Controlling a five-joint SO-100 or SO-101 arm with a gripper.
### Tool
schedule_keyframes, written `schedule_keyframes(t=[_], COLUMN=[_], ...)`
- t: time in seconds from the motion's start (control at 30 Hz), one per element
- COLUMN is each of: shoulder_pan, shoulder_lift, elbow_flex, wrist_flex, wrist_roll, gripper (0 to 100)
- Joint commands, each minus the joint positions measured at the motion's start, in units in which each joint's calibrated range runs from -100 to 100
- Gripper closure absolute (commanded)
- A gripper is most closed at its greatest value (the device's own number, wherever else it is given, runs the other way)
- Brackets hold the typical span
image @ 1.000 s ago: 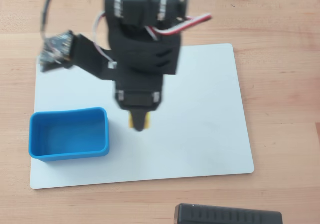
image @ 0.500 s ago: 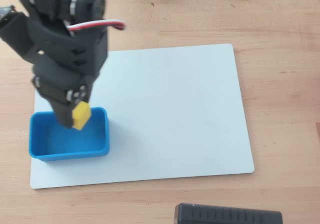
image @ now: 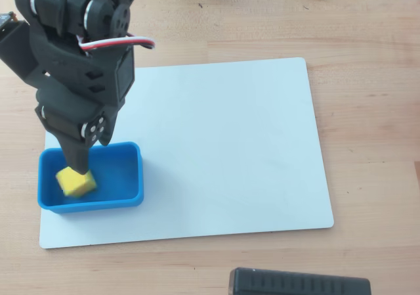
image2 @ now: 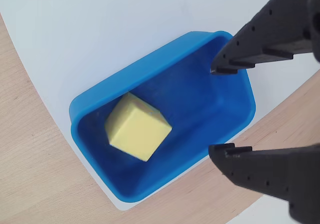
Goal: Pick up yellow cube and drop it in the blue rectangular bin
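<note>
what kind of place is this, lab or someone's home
Likely a hobby desk, though lab or home is unclear: a wooden tabletop, a white board as work mat, and a blue bin holding a yellow cube.

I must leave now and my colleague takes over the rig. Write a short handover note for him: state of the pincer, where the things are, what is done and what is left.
Pincer: open, empty, above the bin.
Cube: lies inside the bin, free of the fingers; the overhead view shows it at the bin's left end.
Bin: stands on the white board, near its lower left corner in the overhead view.
Done: cube picked up and dropped in the bin.
Left: nothing of the task itself; probably only lift the arm clear of the bin.
</note>
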Motion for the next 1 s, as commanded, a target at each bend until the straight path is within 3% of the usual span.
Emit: schedule_keyframes(t=[0.0,0.33,0.57,0.97], shoulder_pan=[-1.0,-6.5,-11.4,-16.8], shoulder_lift=[-2.0,-13.6,-35.9,-66.2], elbow_flex=[-9.0,0.8,26.8,69.1], wrist_flex=[1.2,1.2,-8.2,-25.1], wrist_roll=[-0.4,-0.3,-0.2,4.5], gripper=[83,89,89,91])
